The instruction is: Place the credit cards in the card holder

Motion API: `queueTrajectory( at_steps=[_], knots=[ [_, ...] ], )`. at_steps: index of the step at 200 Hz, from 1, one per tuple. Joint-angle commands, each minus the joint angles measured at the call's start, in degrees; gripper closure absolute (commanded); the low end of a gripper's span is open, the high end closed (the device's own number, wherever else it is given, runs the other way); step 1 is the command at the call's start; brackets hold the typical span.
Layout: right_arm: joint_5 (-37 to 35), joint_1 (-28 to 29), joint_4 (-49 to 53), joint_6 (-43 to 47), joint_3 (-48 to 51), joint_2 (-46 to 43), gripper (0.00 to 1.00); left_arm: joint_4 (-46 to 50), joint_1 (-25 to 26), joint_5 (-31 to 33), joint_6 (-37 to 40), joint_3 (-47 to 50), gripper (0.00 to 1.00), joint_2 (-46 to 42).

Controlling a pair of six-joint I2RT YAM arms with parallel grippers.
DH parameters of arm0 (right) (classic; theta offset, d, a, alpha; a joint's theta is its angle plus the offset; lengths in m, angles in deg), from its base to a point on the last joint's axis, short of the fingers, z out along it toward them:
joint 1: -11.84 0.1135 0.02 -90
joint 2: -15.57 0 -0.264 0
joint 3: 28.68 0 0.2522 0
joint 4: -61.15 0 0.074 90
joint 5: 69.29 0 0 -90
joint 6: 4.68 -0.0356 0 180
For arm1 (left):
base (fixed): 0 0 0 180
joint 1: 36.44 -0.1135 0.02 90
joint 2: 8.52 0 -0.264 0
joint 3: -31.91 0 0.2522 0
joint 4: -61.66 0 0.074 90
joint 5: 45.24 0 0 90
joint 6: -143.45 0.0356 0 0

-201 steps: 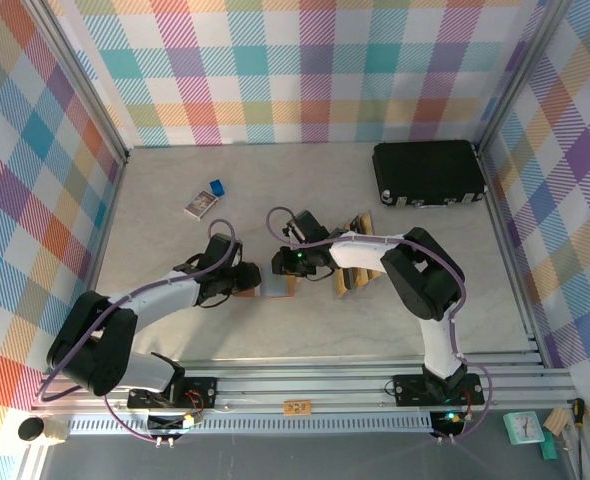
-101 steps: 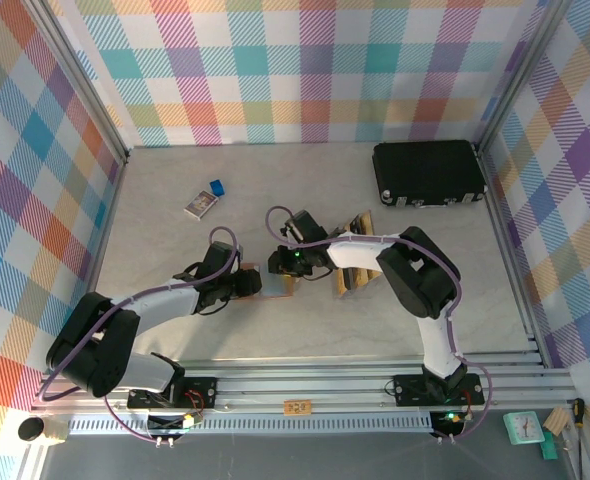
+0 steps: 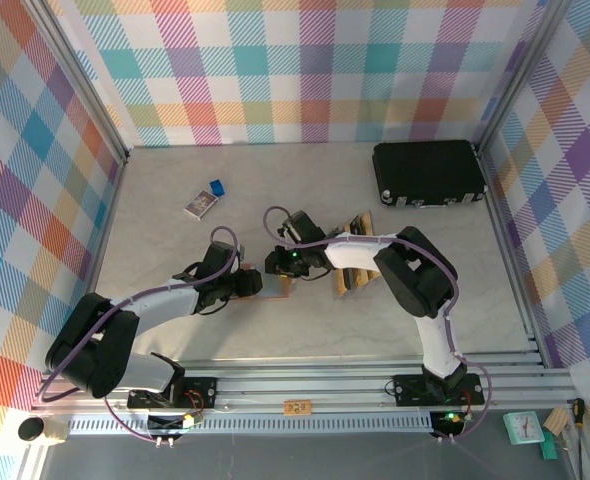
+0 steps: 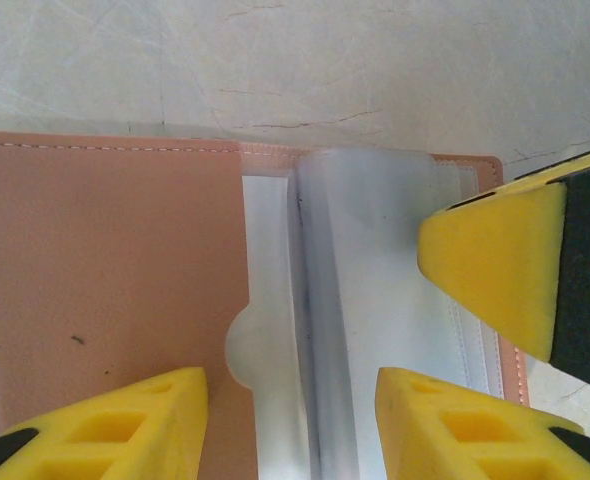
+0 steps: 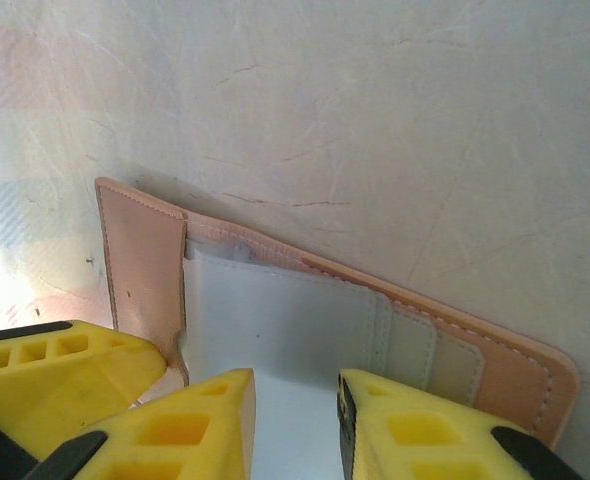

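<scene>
The holder (image 3: 279, 288) is laid open on the tabletop (image 3: 175, 320), just right of the left tool (image 3: 249, 284) and just in front of the right tool (image 3: 278, 265). The two tools are brought close together over it.

In the left wrist view the left tool's fingers (image 4: 105, 425) are seen well apart and open above the holder. The tan flap is seen by the left finger, and the clear sleeves under the gap and by the right finger. Nothing is clamped between them. Of the right tool one finger (image 4: 500, 265) is seen ahead and to the right, over the sleeves near the holder's edge.

In the right wrist view the right tool's fingers (image 5: 190, 430) are held only a little apart, and the pale sleeve is seen running into the narrow gap. Whether the sleeve is pinched cannot be told.

The cards (image 3: 359, 222) are seen on the tabletop to the right of the right tool, partly covered by the right arm. A black case (image 3: 430, 172) is placed far behind the right tool. A small box (image 3: 201, 204), with a blue object (image 3: 216, 187) beside it, is placed well behind the left tool.
</scene>
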Motion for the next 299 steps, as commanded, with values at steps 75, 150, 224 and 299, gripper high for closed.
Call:
queueTrajectory(
  at_steps=[75, 150, 224, 299],
  knots=[
    [-6.2, 0.0, 10.0, 6.5, -5.5, -2.2, 0.70, -0.4, 0.8, -0.2, 1.3, 0.2, 0.53, -0.6],
    [-4.8, 0.0, 10.7, 6.6, -7.5, 1.3, 0.70, -0.5, 0.8, -0.1, 1.5, 0.1, 0.53, -0.3],
    [-1.1, 0.7, 8.1, 3.8, -7.8, 3.7, 0.71, 0.4, 0.8, 0.3, 2.8, -0.4, 0.50, 0.1],
    [-0.6, 0.9, 7.6, 2.6, -8.2, 3.6, 0.71, 2.5, 1.0, 1.7, 4.5, -1.3, 0.50, 1.1]
  ],
)
